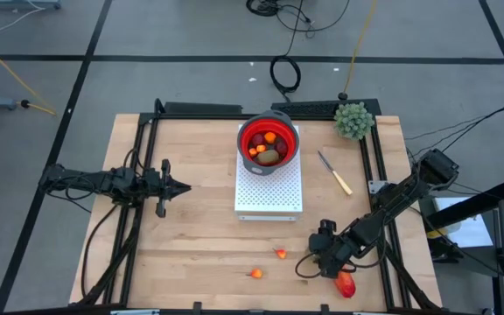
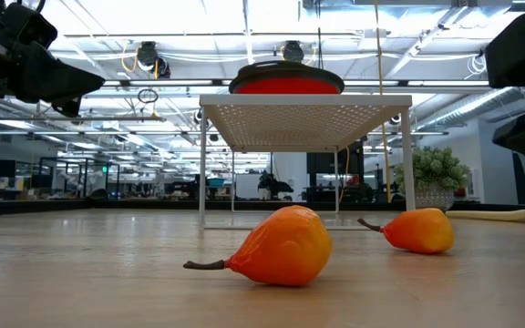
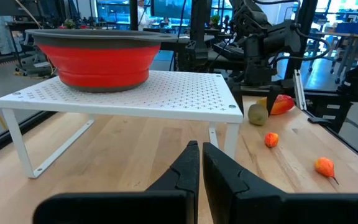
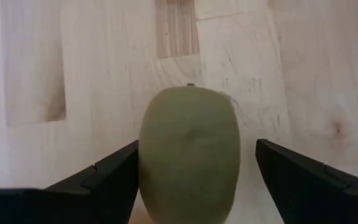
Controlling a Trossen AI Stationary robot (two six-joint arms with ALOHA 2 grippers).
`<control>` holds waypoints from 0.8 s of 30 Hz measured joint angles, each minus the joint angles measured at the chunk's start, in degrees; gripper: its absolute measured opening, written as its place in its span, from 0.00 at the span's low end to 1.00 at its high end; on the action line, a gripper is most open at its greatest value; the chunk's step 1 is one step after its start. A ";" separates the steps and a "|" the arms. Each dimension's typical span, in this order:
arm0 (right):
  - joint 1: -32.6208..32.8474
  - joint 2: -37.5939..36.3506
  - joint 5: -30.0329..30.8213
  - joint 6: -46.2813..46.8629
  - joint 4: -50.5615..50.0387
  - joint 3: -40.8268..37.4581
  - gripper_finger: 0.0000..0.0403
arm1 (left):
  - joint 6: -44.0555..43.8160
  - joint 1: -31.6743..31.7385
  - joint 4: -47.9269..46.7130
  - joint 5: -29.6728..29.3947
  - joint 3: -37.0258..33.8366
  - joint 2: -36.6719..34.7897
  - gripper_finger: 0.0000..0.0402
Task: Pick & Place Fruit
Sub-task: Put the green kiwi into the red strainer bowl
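Brown-green oval between open right hand fingers.

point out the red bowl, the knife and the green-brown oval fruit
red bowl (image 1: 269,140), high view, its rim
knife (image 1: 334,172), high view, mid-length
green-brown oval fruit (image 4: 189,149), right wrist view, its middle

A pale wooden table of jointed planks with visible grain carries a white perforated metal rack; on it sits a red bowl of matt, rubbery-looking plastic with a dark rim. Two smooth, faintly glossy orange toy pears lie on the boards, while a brown-green oval fruit looks matt and slightly fuzzy between dark matt plastic fingers
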 joint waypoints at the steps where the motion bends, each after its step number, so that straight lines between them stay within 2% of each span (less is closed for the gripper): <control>1: 0.00 0.00 0.00 0.00 -0.06 0.00 0.74 | 0.00 0.00 0.00 0.00 0.00 0.02 0.05; 8: 0.00 0.00 -0.08 0.87 0.08 0.00 0.59 | 0.02 0.00 0.02 0.00 0.00 0.02 0.05; 13: 0.00 -0.50 -4.60 1.53 1.04 0.00 0.48 | 0.20 0.00 0.01 0.00 0.00 0.00 0.05; 19: 0.02 -4.76 -8.80 2.38 2.27 0.00 0.47 | 0.39 0.00 0.01 -0.01 0.00 0.00 0.05; 24: 0.43 -10.46 -8.93 -4.55 8.48 0.02 0.49 | 0.37 0.00 0.00 0.00 0.00 0.00 0.05</control>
